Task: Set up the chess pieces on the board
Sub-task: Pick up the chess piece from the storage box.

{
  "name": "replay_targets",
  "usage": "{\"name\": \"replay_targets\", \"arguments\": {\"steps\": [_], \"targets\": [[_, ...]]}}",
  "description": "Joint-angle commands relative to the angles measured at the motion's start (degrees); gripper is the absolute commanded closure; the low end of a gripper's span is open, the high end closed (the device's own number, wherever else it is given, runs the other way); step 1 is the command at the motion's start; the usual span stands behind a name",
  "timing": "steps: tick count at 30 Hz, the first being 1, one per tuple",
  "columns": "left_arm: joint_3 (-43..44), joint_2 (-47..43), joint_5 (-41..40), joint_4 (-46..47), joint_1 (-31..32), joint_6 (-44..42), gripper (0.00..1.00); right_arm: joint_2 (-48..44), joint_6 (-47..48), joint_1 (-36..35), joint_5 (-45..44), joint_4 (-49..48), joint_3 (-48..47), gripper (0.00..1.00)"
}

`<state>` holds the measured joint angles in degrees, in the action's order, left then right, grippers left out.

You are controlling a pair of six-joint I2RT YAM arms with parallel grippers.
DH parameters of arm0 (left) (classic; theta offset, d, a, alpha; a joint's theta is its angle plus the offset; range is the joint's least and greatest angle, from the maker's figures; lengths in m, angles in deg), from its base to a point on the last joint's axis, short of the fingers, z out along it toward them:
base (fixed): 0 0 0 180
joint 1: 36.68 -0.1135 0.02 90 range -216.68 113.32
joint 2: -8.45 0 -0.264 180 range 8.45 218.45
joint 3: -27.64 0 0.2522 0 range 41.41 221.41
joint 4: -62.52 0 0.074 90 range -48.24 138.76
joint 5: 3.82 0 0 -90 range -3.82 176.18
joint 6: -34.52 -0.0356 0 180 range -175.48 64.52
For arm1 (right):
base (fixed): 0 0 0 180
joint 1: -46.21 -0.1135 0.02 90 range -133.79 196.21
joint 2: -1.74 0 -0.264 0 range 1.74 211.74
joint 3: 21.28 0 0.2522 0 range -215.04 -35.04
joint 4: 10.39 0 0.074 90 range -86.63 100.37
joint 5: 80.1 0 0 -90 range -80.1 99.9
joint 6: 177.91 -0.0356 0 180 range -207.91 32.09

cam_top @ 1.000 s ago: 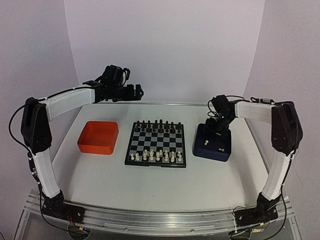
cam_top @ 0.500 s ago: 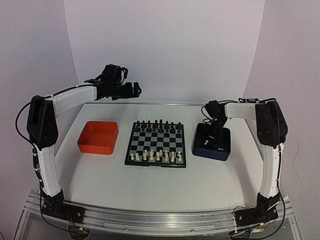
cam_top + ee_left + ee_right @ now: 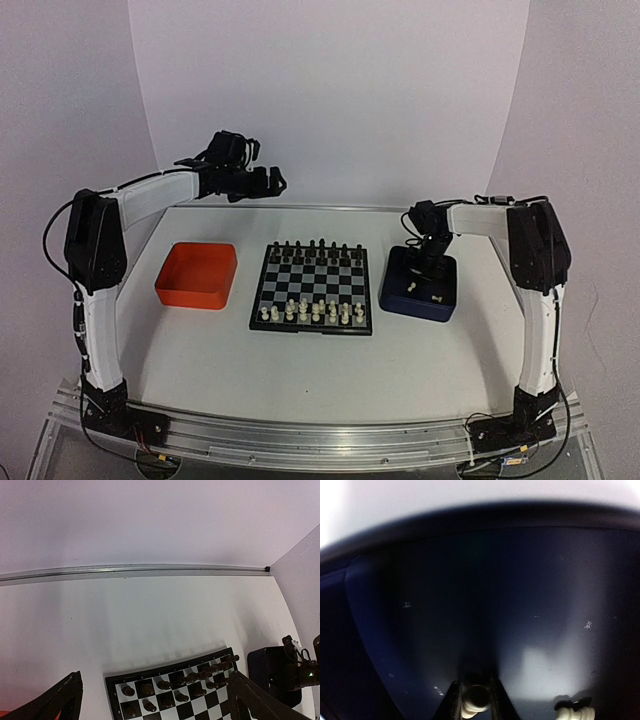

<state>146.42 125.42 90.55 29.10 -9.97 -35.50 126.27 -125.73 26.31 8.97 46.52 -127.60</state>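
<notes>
The board [image 3: 310,329] lies mid-table, with cream chess pieces [image 3: 312,312] along its near rows and black ones [image 3: 318,250] along the far rows. My right gripper [image 3: 428,263] reaches down into the dark blue tray [image 3: 402,290]. In the right wrist view its fingers [image 3: 453,700] press both sides of one cream chess piece [image 3: 475,706] on the tray floor, the right gripper [image 3: 475,698] shut on it. Another cream piece [image 3: 572,713] lies just to the right. My left gripper [image 3: 274,182] hangs open, high over the far left of the table, holding nothing.
An orange tray [image 3: 197,274] sits left of the board. In the left wrist view the board's far edge [image 3: 150,670] with its black pieces [image 3: 192,678] shows below, the blue tray [image 3: 272,667] at the right, and the table's back rail [image 3: 130,570] beyond.
My right gripper has sunk into the blue tray and its fingers have drawn in round a cream piece. The left arm has barely shifted.
</notes>
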Motion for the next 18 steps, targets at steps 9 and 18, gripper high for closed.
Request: {"name": "replay_targets", "arguments": {"steps": [9,18], "targets": [[2.31,0.08,2.12,0.14,-0.79,0.23,0.0,0.4,-0.57,-0.16,-0.76,2.3,-1.17,1.0],[-2.44,-3.49,4.65,3.13,-0.84,0.05,0.0,-6.64,2.26,-0.21,-4.15,2.4,-3.44,1.0]]}}
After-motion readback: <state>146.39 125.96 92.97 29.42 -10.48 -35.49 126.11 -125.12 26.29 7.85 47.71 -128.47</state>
